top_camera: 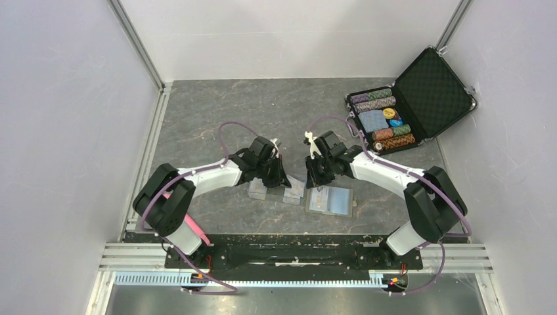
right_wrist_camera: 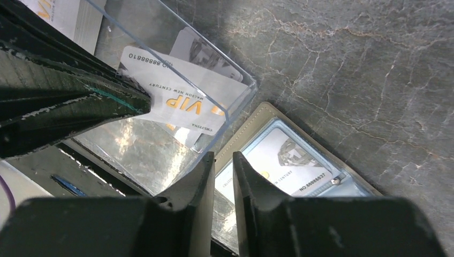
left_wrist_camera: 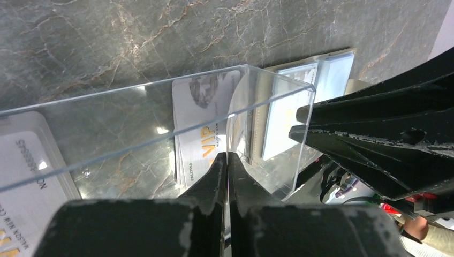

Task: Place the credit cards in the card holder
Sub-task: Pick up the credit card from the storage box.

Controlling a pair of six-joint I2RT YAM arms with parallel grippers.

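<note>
**A:** Since the card holder point(top_camera: 330, 200) lies spread open on the table point(top_camera: 230, 111), what is in it?

**B:** One credit card point(right_wrist_camera: 281, 160), flat in a pale blue pocket. A VIP card point(left_wrist_camera: 206, 128) lies inside the clear case point(left_wrist_camera: 160, 88) just beside the holder (the same case point(top_camera: 261, 190) runs on past that card, and more cards show in it too).

**A:** And the arms?

**B:** Both reach down and nearly meet beside the holder. The left gripper point(left_wrist_camera: 227, 156) is clenched at the VIP card's edge; whether it pinches anything I cannot tell. The right gripper point(right_wrist_camera: 220, 158) hangs over the holder's rim, fingers a slit apart, gripping nothing.

**A:** Anything in the way?

**B:** Nothing stands between the left gripper and the VIP card. An open poker-chip case point(top_camera: 420, 92) sits well apart from the holder, in the far corner.
</note>
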